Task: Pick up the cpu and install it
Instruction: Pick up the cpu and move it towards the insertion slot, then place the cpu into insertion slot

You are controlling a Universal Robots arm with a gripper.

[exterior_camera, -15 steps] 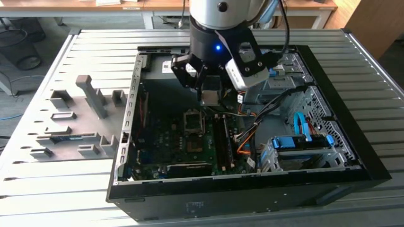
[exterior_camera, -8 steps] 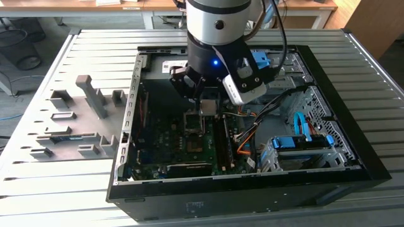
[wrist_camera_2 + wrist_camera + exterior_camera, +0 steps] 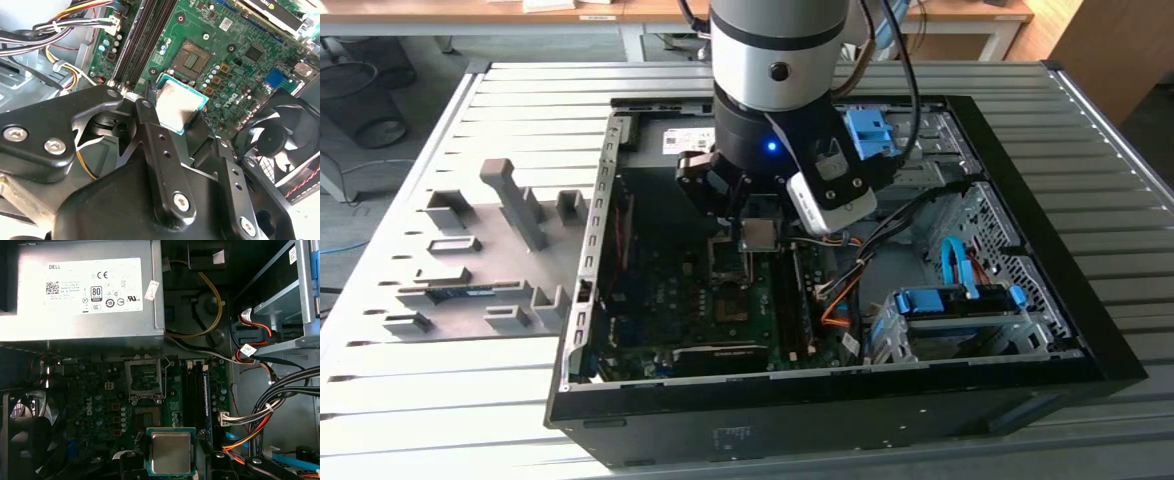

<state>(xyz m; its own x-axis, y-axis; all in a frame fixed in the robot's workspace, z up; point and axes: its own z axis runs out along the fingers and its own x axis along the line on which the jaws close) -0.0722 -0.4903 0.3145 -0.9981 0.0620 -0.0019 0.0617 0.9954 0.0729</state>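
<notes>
The cpu (image 3: 758,236), a thin square chip with a silvery face and green rim, hangs above the motherboard inside the open computer case (image 3: 594,250). My gripper (image 3: 755,228) is shut on it, with a black finger against each of two opposite edges. Both wrist views show the cpu (image 3: 179,105) (image 3: 171,452) held flat between the fingers (image 3: 150,125). The empty square socket (image 3: 192,57) (image 3: 148,417) lies a short way off the chip on the green board, its dark metal frame (image 3: 145,377) swung open beside it.
A grey power-supply box (image 3: 80,290) sits past the socket. Memory slots (image 3: 195,390) run alongside the socket, and a black fan (image 3: 285,135) is close by. Cable bundles (image 3: 270,410) and a blue drive cage (image 3: 961,305) fill the case's side at the exterior view's right.
</notes>
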